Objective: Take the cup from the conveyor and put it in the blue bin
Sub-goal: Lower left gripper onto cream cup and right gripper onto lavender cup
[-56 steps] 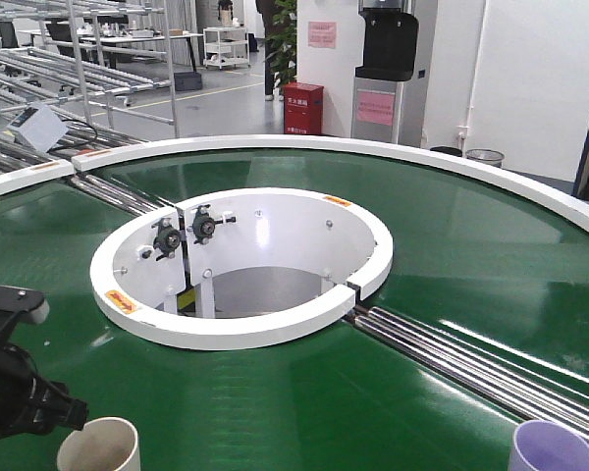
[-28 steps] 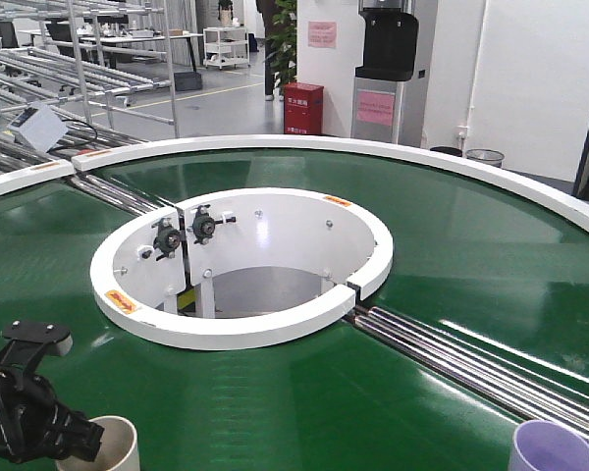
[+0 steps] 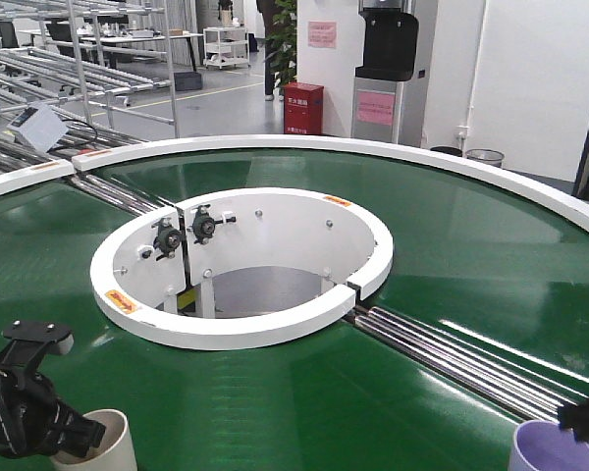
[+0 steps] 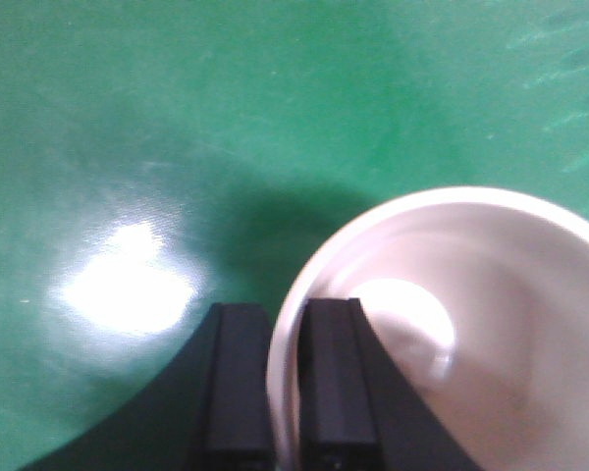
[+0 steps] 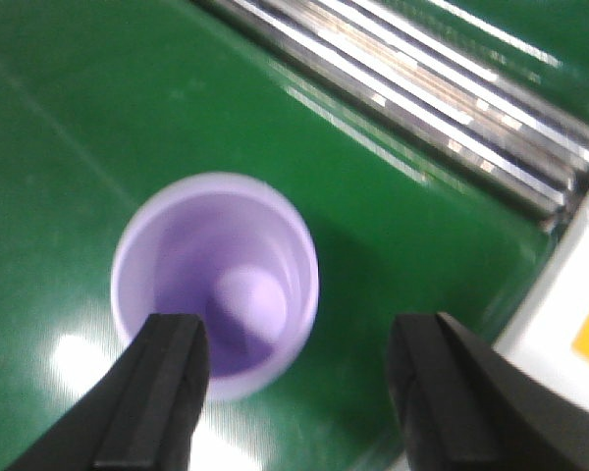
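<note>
Your left gripper (image 4: 285, 324) clamped on cream cup (image 4: 510, 392) wall, conveyor (image 4: 177, 118) near side; your right gripper (image 5: 299, 343) spread wide, empty, over purple cup (image 5: 216, 275) beside steel rollers (image 5: 422, 88).

Industrial hall or factory-floor test area. A wide curved conveyor (image 3: 452, 235) with a dark green belt, white rims and steel rollers (image 3: 442, 348) at its seams fills the foreground, wrapped around a white ring-shaped opening (image 3: 240, 334) with bearing mounts bolted inside. Behind it stand racks of bare metal tubing (image 3: 98, 69) on a polished grey floor (image 3: 216, 103), with a white wheeled cart (image 3: 226, 47) farther back. Against the white wall are a red cabinet (image 3: 302, 108), a water dispenser (image 3: 386, 74), a potted plant (image 3: 283, 39) and a wire waste basket (image 3: 484, 157).
</note>
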You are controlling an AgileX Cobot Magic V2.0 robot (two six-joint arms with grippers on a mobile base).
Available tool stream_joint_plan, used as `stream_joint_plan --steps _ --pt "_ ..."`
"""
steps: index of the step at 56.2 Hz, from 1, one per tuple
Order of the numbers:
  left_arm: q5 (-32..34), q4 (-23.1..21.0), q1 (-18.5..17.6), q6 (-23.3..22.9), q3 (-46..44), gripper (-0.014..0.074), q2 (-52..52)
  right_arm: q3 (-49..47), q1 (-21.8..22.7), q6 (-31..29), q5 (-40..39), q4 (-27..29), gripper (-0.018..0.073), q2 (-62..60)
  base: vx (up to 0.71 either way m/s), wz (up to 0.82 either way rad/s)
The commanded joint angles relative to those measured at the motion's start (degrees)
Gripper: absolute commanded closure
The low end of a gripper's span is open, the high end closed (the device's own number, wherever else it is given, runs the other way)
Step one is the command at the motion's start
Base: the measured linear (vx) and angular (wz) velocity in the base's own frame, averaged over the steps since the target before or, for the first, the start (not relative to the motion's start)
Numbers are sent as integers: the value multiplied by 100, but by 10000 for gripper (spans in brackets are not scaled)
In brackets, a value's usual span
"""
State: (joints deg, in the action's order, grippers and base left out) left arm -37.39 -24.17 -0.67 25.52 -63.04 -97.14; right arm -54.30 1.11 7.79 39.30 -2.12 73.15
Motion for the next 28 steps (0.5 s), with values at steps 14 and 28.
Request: stream_joint_plan --steps 14,28 --pt "302 -84 10 8 -195 604 206 -1335 36 -38 476 -554 87 1248 0 0" --pt "340 -84 10 8 -195 604 206 -1372 36 -41 455 -647 89 1954 0 0"
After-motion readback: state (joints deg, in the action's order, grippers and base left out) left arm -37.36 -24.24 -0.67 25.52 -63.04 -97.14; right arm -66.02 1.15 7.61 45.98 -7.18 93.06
